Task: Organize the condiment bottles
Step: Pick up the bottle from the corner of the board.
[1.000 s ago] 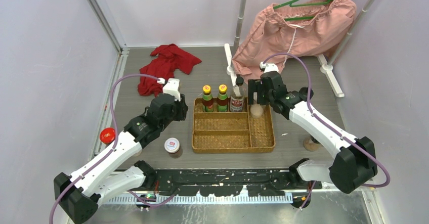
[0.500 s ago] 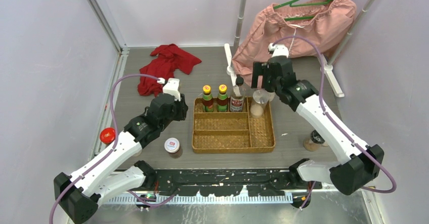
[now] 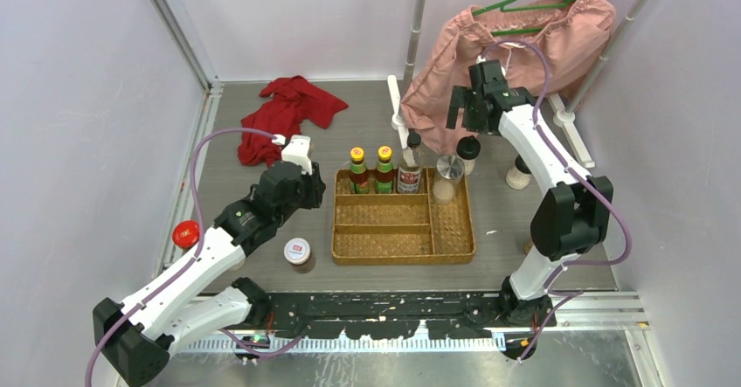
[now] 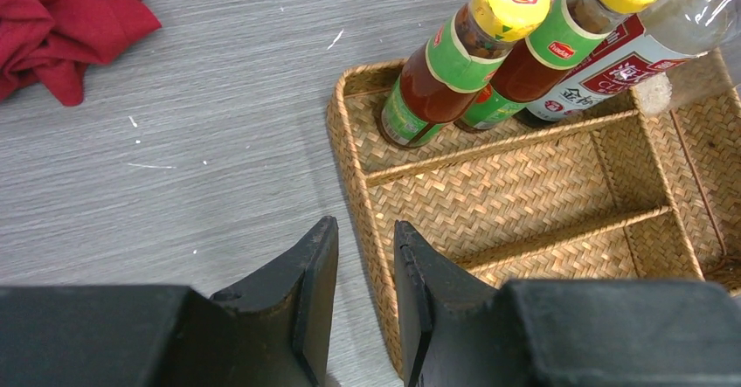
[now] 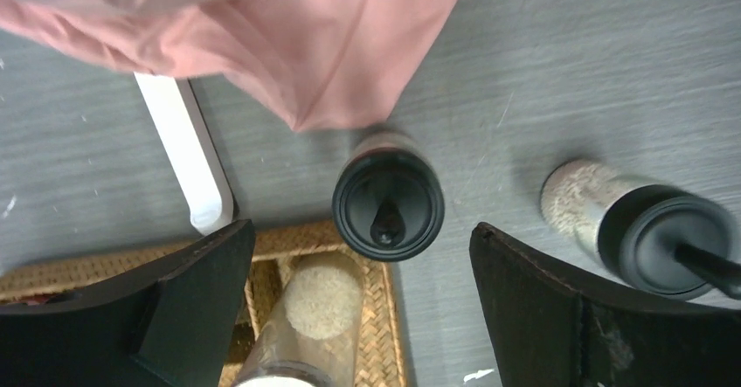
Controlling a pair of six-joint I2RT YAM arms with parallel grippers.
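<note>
A: From above, where do the bottles stand?

B: The wicker tray [image 3: 404, 256] sits mid-frame on the grey table [image 3: 507, 221]. Its far compartment holds two yellow-capped sauces [image 3: 358, 173] side by side, with the tall clear bottle [image 3: 411, 170] just right of them. The silver-lidded shaker [image 3: 448, 177] stands in the tray's upper right corner.

A: And outside the tray?

B: The black-capped shaker [image 3: 469, 149] stands just beyond that corner, and a pale-filled shaker [image 3: 519, 173] is further right. At the left edge is a red-lidded jar [image 3: 184, 233]. A white-lidded jar [image 3: 298, 252] is near the tray's lower left corner.

A: The arms?

B: The right gripper [image 3: 467, 123] hangs above the black-capped shaker, in front of the pink garment [image 3: 524, 51]. The left gripper [image 3: 313, 193] is just left of the tray; from here I cannot tell how its fingers are set.

A: The left wrist view?

B: The left gripper [image 4: 365, 225] has its fingers drawn almost together, with only a thin gap and nothing in it. They sit at the bottom of the frame, by the tray's left rim. The sauces fill the upper right and a red cloth [image 4: 61, 20] the upper left.

A: The right wrist view?

B: The right gripper [image 5: 361, 230] has its fingers spread wide, at lower left and lower right. The black-capped shaker [image 5: 387, 205] stands between them at centre, touching neither. The silver-lidded shaker is below it inside the tray corner, and the pale-filled shaker is at the right.
</note>
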